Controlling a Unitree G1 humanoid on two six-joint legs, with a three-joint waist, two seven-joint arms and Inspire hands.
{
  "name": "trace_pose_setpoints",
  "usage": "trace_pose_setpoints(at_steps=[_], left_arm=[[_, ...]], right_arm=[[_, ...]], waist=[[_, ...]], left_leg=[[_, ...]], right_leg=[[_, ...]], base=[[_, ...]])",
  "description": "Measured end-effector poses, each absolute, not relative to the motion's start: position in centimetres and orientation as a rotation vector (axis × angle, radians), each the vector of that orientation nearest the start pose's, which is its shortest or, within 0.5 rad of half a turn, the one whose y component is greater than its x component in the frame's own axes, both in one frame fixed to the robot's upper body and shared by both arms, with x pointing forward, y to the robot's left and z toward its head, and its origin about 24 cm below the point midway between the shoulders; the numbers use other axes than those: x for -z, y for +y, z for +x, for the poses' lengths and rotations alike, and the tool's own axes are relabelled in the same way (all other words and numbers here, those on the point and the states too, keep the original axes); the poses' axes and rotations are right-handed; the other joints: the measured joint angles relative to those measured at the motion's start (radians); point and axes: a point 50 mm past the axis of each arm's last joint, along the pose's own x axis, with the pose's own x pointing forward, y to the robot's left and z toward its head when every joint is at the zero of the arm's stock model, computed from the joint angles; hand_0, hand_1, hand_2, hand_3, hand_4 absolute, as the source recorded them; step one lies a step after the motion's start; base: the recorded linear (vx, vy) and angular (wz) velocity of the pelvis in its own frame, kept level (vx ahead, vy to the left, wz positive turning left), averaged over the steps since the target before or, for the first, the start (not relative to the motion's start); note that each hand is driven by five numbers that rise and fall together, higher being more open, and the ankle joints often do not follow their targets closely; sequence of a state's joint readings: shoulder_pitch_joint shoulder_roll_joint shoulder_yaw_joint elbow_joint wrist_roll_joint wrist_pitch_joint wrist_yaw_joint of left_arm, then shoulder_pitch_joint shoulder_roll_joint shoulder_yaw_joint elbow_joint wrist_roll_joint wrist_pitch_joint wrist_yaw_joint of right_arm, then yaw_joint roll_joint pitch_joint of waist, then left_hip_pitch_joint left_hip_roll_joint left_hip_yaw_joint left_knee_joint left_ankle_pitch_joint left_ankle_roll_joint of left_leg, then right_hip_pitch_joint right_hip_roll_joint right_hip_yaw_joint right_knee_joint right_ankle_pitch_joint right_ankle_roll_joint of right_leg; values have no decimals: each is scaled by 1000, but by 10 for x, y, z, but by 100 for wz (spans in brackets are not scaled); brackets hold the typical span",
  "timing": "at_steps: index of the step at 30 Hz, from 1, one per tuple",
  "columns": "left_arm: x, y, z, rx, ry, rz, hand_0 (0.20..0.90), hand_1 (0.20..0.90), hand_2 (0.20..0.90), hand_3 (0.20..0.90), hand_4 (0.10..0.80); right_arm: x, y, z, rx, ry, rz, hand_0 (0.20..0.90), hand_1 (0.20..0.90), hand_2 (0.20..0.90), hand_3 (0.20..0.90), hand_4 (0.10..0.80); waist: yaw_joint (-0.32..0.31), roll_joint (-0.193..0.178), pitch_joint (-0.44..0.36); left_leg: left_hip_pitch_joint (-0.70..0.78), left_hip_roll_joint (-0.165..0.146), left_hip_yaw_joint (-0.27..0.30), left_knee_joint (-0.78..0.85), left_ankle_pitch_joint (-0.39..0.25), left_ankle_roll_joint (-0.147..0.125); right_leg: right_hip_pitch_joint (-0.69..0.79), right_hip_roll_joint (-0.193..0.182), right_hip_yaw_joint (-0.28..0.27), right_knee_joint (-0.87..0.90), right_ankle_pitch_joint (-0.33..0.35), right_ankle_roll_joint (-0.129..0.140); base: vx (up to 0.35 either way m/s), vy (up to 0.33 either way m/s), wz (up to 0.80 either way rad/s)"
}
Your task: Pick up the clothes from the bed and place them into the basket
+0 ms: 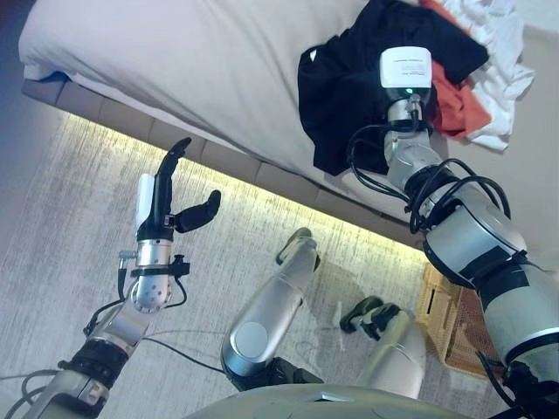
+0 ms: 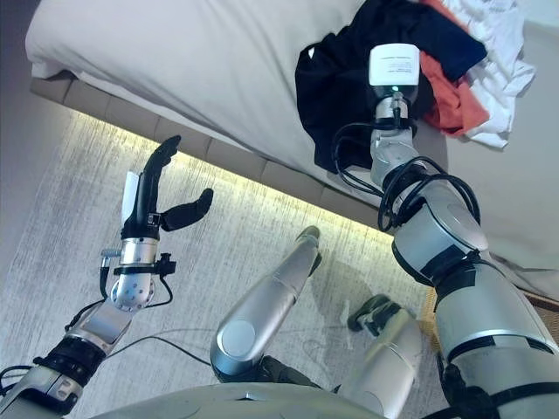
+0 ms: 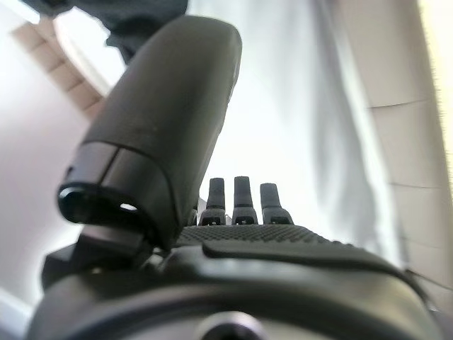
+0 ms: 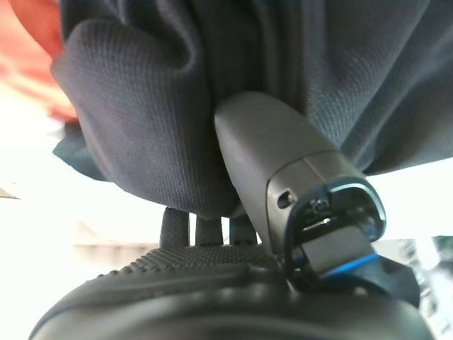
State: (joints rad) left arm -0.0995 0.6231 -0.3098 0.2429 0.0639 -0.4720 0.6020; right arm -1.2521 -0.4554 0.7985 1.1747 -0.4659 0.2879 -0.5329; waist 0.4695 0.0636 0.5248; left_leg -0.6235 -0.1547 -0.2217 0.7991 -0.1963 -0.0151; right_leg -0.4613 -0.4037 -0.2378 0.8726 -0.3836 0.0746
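A pile of clothes lies at the bed's [image 1: 192, 61] near right edge: a black garment [image 1: 341, 87] lying on top of the bed, an orange-red garment [image 1: 458, 105] and a white garment [image 1: 498, 52] behind it. My right arm reaches onto the black garment. In the right wrist view my right hand [image 4: 177, 283] has its thumb [image 4: 262, 142] pressed into a fold of the black cloth [image 4: 141, 120], with the fingers behind that fold. My left hand [image 1: 166, 196] is raised over the floor in front of the bed, fingers straight, empty.
A wicker basket [image 1: 445, 314] stands on the floor at the lower right, beside the bed and under my right arm. A lit strip runs along the bed's base [image 1: 218, 161]. Pale carpet [image 1: 61, 218] lies in front of the bed.
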Motion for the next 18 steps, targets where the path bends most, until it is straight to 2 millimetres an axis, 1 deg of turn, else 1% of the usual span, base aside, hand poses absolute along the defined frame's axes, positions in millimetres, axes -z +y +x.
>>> trace_pose_setpoints(at_steps=[1,2,3,4,5,7,8,10,11,12,13,15,16,17,18], left_arm=[[-69,223,256,-192,-397,558,900,900,900,900,800],[-68,223,257,-192,-381,563,900,900,900,900,800],[-67,223,258,-192,-372,566,900,900,900,900,800],[-67,223,259,-190,-358,574,900,900,900,900,800],[-66,224,260,-194,-347,578,900,900,900,900,800],[-66,225,262,-207,-324,579,900,900,900,900,800],[-65,226,263,-212,-314,582,900,900,900,900,800],[-66,228,264,-214,-304,585,900,900,900,900,800],[-67,228,265,-210,-297,587,900,900,900,900,800],[-67,228,268,-201,-288,592,900,900,900,900,800],[-67,228,268,-195,-279,597,900,900,900,900,800],[-65,230,268,-193,-259,604,900,900,900,900,800],[-65,230,268,-193,-255,606,900,900,900,900,800],[-65,231,269,-192,-245,610,900,900,900,900,800],[-65,233,269,-193,-238,613,900,900,900,900,800]], right_arm=[[-215,-190,419,522,-236,-1564,300,300,300,200,100],[-216,-191,419,527,-252,-1549,300,300,300,200,100],[-218,-192,418,528,-265,-1523,300,300,300,200,100],[-222,-194,417,529,-287,-1501,300,300,300,200,100],[-226,-194,416,535,-309,-1490,300,300,300,200,100],[-238,-195,413,545,-364,-1431,300,300,300,200,100],[-246,-195,411,554,-395,-1408,300,300,300,200,100],[-253,-198,409,572,-424,-1390,300,300,300,200,100],[-259,-203,407,590,-436,-1366,300,300,300,200,100],[-264,-208,405,608,-439,-1343,300,300,300,200,100],[-271,-213,403,626,-444,-1308,300,300,300,200,100],[-284,-223,397,660,-468,-1264,300,300,300,200,100],[-288,-226,395,675,-472,-1255,300,300,300,200,100],[-294,-233,392,698,-477,-1247,300,300,300,200,100],[-298,-239,389,715,-479,-1241,300,300,300,200,100]], waist=[[-15,-1,0],[-28,-4,-2],[-31,-4,-1],[-31,-5,-1],[-33,-8,-2],[-42,-10,-2],[-45,-15,-4],[-53,-30,-11],[-65,-40,-16],[-70,-45,-17],[-78,-47,-18],[-87,-49,-18],[-94,-51,-20],[-101,-51,-20],[-109,-53,-21]], left_leg=[[24,3,-1,-30,15,9],[57,14,4,-71,34,10],[79,21,5,-95,37,8],[107,31,15,-126,50,12],[131,36,24,-150,57,12],[190,48,43,-213,72,10],[221,55,51,-249,82,10],[258,60,54,-288,95,7],[293,69,54,-327,105,0],[322,73,53,-361,120,-2],[352,79,53,-399,129,-6],[415,89,61,-460,146,-6],[431,91,63,-471,150,-5],[468,98,69,-502,156,-6],[498,104,73,-530,164,-10]], right_leg=[[24,2,-10,-32,8,-3],[60,8,-22,-82,25,-1],[85,16,-26,-112,31,0],[110,25,-27,-150,45,0],[130,26,-26,-178,55,-4],[184,39,-22,-254,98,4],[214,48,-21,-300,121,17],[252,56,-25,-351,148,30],[286,69,-30,-402,178,29],[318,74,-42,-440,193,36],[350,83,-46,-481,206,34],[411,100,-47,-554,238,43],[425,101,-47,-572,246,41],[461,110,-48,-608,263,47],[490,120,-46,-640,276,45]], base=[[103,-53,-27],[101,-50,-14],[108,-58,-18],[92,-48,-26],[89,-53,-27],[81,-48,-28],[6,-17,-27],[16,-10,-13],[97,-34,-6],[117,-30,-6],[96,-8,-9],[95,5,-17],[92,12,-18],[52,3,-16],[101,2,-19]])
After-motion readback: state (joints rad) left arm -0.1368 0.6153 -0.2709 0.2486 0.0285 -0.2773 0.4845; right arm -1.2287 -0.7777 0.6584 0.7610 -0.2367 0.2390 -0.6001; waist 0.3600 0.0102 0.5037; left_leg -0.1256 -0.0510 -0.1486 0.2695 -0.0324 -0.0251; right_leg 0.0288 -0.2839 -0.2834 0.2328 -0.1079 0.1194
